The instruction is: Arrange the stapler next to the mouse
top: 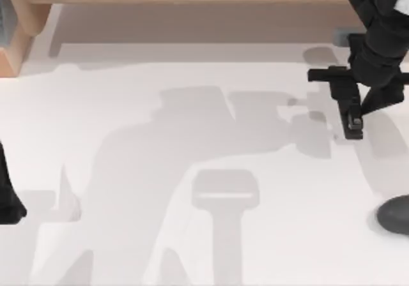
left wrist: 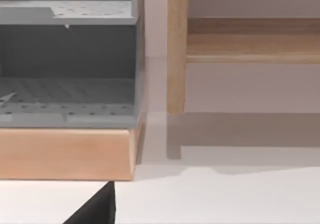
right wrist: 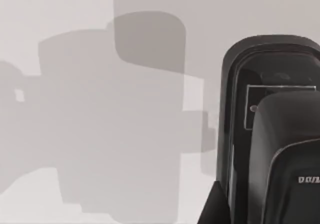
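Black stapler [top: 353, 121] sits in my right gripper [top: 352, 115] at the table's [top: 192, 171] right rear, clamped so I can carry it. Mouse [top: 395, 214] lies nearer, right edge, well apart. Left arm parked at the left edge.

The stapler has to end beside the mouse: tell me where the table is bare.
Bare: the table's whole middle, and the strip between stapler and mouse. Crowded: the top view's right edge, under the right claw.

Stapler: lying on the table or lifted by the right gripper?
Lifted. The right gripper is at the stapler, holding it clear of the table.
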